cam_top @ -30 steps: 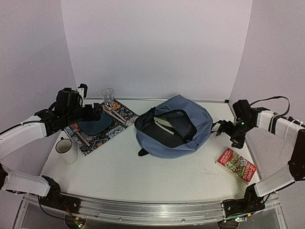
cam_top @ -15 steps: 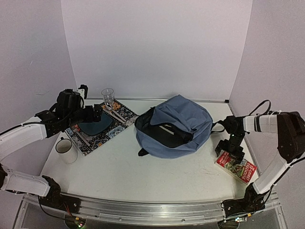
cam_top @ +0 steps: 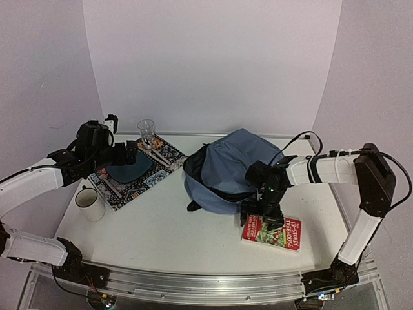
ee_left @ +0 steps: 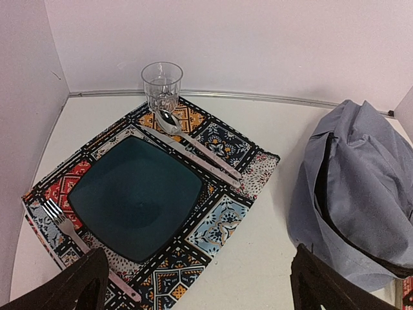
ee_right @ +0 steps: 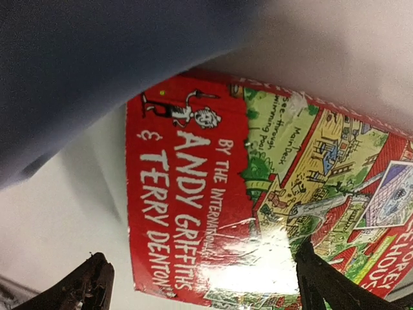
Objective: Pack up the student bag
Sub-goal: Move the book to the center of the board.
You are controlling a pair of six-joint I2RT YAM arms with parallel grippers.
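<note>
Bag (cam_top: 226,169) sits on the desk (cam_top: 161,227) just behind the right pincer (cam_top: 262,217), which hangs wide over a red book (cam_top: 279,234). Next: go down, pinch the book, lift it in. Left pincer (cam_top: 131,153) is wide too.

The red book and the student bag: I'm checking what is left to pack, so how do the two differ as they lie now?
The red book is small and flat; the student bag is far bigger, soft and mounded. The book is red with a busy picture cover; the bag is plain grey-blue. Both rest on the table.
</note>
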